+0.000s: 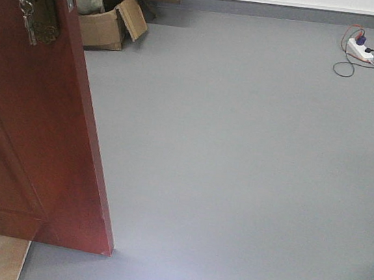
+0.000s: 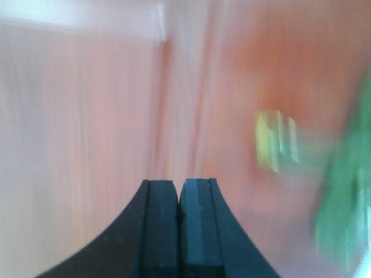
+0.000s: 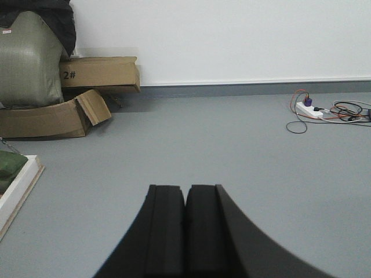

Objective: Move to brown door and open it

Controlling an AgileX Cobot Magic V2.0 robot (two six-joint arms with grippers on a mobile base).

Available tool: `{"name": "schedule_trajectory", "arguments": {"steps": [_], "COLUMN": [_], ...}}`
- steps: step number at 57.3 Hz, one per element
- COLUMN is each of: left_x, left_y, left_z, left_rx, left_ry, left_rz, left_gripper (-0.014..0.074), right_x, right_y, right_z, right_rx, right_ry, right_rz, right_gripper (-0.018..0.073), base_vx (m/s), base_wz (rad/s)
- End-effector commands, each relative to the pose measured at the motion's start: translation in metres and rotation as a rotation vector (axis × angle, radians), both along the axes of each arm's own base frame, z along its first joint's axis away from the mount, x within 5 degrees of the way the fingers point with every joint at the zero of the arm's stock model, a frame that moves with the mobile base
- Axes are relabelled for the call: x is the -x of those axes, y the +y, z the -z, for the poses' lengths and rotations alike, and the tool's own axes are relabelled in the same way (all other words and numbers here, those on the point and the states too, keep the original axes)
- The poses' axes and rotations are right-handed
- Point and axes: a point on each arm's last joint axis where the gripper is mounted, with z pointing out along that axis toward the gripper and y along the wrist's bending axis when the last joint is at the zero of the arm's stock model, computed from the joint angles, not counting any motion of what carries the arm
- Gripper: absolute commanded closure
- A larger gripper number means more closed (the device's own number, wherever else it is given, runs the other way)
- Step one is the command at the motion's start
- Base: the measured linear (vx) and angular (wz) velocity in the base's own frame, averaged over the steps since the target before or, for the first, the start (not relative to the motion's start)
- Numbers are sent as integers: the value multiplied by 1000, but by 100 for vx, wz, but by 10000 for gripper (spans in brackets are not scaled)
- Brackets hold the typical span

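Beside the brown door [image 1: 29, 133], keys [image 1: 29, 19] (front view only).

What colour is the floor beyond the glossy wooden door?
Plain grey floor, clearest in the exterior front-facing view.

Bare grey floor [image 1: 237, 174] lies right of the brown door [image 1: 29, 133]; cardboard boxes [image 1: 109, 26] and a power strip [image 1: 361, 49] line the far wall.

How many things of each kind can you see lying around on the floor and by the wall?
Brown door: 1
Bunch of keys: 1
Cardboard boxes: 2, one open, one marked 2#
Olive bag: 1
White power strip: 1
Total: 6
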Motion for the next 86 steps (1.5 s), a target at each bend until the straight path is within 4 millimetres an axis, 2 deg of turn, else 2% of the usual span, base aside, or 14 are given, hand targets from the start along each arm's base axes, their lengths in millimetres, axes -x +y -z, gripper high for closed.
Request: {"name": "schedule_trajectory", "arguments": {"steps": [1,14,22,26,38,50,86], "left_x": [14,47,57,61,72,71,71], "left_y": [-4,-23,-24,-24,-24,-24,-24], "left_z": [3,54,91,103,112,122,122], "left_rx": [-32,-62,-6,1,8,22,22], "left_ry": [-140,-299,-285,-282,-228,-114,-112], "left_rz": [2,150,161,159,158,172,171], "left_gripper": [600,600,600,600,600,600,600], "right_x": [-1,-1,-1,-1,-1,-1,-1], "right_y": [-1,-1,-1,-1,-1,-1,-1], "right_z": [-6,-6,-6,-6,-6,-6,-6], "right_rx": [4,4,4,4,4,4,4], "right_ry": [-87,-87,-87,-87,-87,-87,-87], "right_rz": [6,6,6,6,6,6,6], "right_gripper": [559,559,559,559,559,559,559], "base_vx": [0,0,0,0,0,0,0], "base_wz": [0,0,0,0,0,0,0]}}
